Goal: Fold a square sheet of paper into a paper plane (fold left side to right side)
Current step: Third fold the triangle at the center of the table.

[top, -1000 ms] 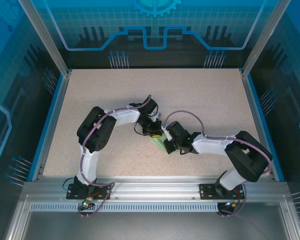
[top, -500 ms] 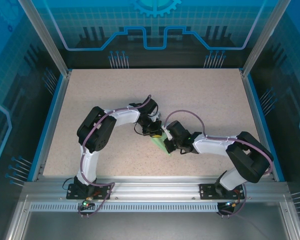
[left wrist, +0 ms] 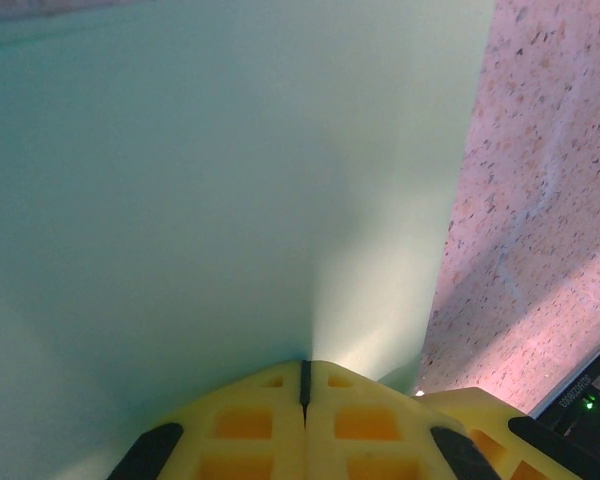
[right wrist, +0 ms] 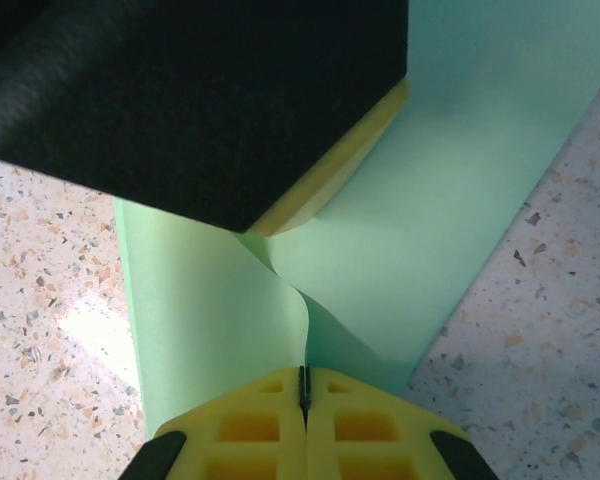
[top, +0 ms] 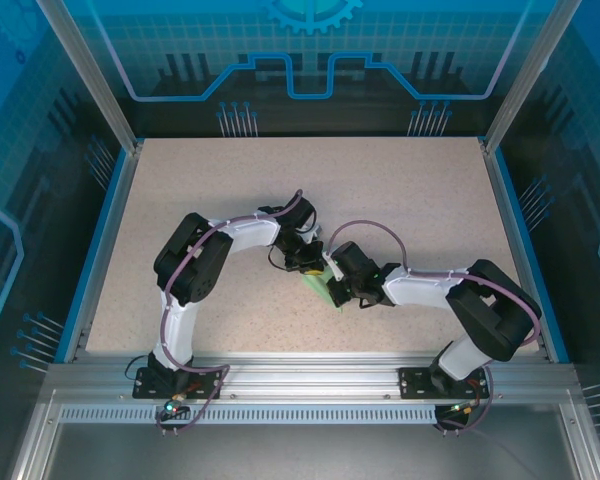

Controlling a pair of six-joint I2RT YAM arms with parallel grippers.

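Observation:
The square sheet of paper (top: 318, 288) is pale mint green and sits mid-table between both grippers, partly lifted and curled. My left gripper (top: 306, 266) is at its far side. In the left wrist view the sheet (left wrist: 210, 180) spreads out ahead of the left gripper (left wrist: 304, 368), whose yellow jaws are shut on its edge. My right gripper (top: 336, 286) meets it from the right. Its wrist view shows the right gripper (right wrist: 303, 372) shut on a raised, S-curved edge of the sheet (right wrist: 430, 200), with the left gripper's dark body (right wrist: 200, 90) just above. The paper plane is out of view.
The speckled beige table (top: 400, 200) has blue rails at the left and right edges and an aluminium frame along the near edge (top: 310, 375). Both arms bend inward, their grippers nearly touching at the centre.
The right arm's elbow has edged slightly left. Both grippers and the sheet keep their places.

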